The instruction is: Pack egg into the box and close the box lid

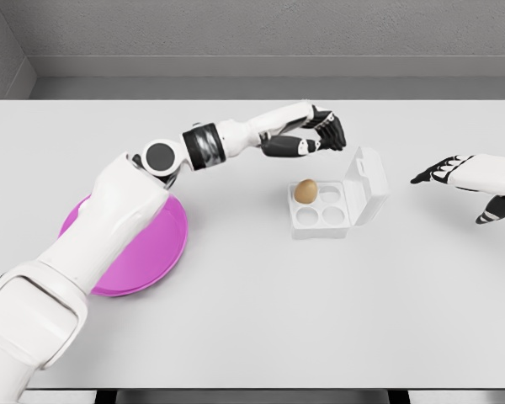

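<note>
A white egg box [321, 215] lies on the table with its lid [367, 187] standing open on the right side. One brown egg [305, 191] sits in the box's back-left cup; the other three cups are empty. My left hand [322, 135] hovers above and behind the box, fingers loosely curled and holding nothing. My right hand [461, 180] floats to the right of the lid, well apart from it, with its fingers spread.
A magenta plate [156, 252] lies at the left, partly hidden by my left arm. The white table [252, 320] runs to a grey wall at the back.
</note>
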Controlling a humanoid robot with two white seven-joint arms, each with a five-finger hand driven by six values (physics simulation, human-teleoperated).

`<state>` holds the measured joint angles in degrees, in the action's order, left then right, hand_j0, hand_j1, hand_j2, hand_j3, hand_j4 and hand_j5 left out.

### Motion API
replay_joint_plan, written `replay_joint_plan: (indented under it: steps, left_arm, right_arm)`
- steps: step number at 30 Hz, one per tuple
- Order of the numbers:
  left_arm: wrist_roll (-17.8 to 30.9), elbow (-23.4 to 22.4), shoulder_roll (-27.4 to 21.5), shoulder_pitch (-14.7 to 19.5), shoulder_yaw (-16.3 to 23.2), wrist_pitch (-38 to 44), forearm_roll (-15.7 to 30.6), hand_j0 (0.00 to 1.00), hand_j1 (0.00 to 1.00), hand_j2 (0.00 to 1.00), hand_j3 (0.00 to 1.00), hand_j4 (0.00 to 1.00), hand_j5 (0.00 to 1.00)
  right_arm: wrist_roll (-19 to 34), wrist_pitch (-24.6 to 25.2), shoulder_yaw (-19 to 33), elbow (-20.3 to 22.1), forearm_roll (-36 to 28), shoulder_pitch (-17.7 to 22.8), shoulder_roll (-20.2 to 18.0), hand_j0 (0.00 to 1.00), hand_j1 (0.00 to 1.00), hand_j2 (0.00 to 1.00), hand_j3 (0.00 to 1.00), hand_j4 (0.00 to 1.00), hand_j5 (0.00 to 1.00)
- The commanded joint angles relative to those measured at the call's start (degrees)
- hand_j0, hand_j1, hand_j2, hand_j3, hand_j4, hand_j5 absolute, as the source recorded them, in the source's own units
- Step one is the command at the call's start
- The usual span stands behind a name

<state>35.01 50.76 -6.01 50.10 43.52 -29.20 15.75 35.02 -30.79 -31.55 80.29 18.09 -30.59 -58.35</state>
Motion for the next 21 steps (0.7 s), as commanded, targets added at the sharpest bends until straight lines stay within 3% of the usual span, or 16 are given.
replay_joint_plan:
  steps: [1,2,4,6,8,10,11,14,21]
  left_arm:
    - [-0.01,8.47,-7.34,0.0,0.51,-0.77,0.87,0.79,0.79,0.79,0.79,0.79,0.79]
    - [-0.01,13.65,-12.0,-0.09,0.69,-0.77,0.95,1.0,1.0,1.0,1.0,1.0,1.0]
    - [-0.01,28.25,-25.45,-1.32,1.92,-0.25,1.48,1.0,1.0,1.0,1.0,1.0,1.0]
    - [-0.01,35.2,-37.4,-3.16,2.18,-0.07,0.78,1.0,1.0,1.0,1.0,1.0,1.0]
    - [-0.01,38.98,-44.09,-4.75,1.3,-1.73,-4.49,1.0,1.0,1.0,1.0,1.0,1.0]
    - [-0.01,39.77,-45.85,-5.97,-1.68,-5.8,-16.97,1.0,1.0,1.0,1.0,1.0,1.0]
    - [-0.01,40.04,-45.85,-7.12,-4.06,-5.8,-17.94,1.0,1.0,1.0,1.0,1.0,1.0]
    - [-3.19,40.03,-45.85,-7.21,-4.41,-5.8,-17.68,1.0,1.0,1.0,1.0,1.0,1.0]
    - [-3.28,40.21,-45.67,-9.23,-4.5,-5.8,-15.92,1.0,1.0,1.0,1.0,1.0,1.0]
  right_arm:
    - [-0.02,0.11,0.0,0.31,-0.25,0.0,-0.18,1.0,1.0,1.0,1.0,1.0,1.0]
    - [-0.02,0.11,-0.09,1.01,-0.25,0.0,-0.09,1.0,1.0,1.0,1.0,1.0,1.0]
    - [-0.02,0.11,0.0,1.36,-0.25,0.0,-0.09,1.0,1.0,1.0,1.0,1.0,1.0]
    - [-0.02,0.11,-0.09,3.12,-0.25,0.09,-0.01,1.0,1.0,1.0,1.0,1.0,1.0]
    - [-0.02,0.11,-0.09,4.88,-0.25,0.44,-0.01,1.0,1.0,1.0,1.0,1.0,1.0]
    - [-0.02,0.11,-0.09,5.67,-0.25,0.44,-0.09,1.0,1.0,1.0,1.0,1.0,1.0]
    - [-0.02,0.11,-0.09,6.9,-0.34,0.44,-0.18,1.0,1.0,1.0,1.0,1.0,1.0]
    - [-0.02,0.2,0.0,9.8,-0.51,0.44,-0.27,1.0,1.0,1.0,1.0,1.0,1.0]
    - [-0.02,0.2,0.08,13.05,-2.44,0.09,-0.97,1.0,1.0,1.0,1.0,1.0,1.0]
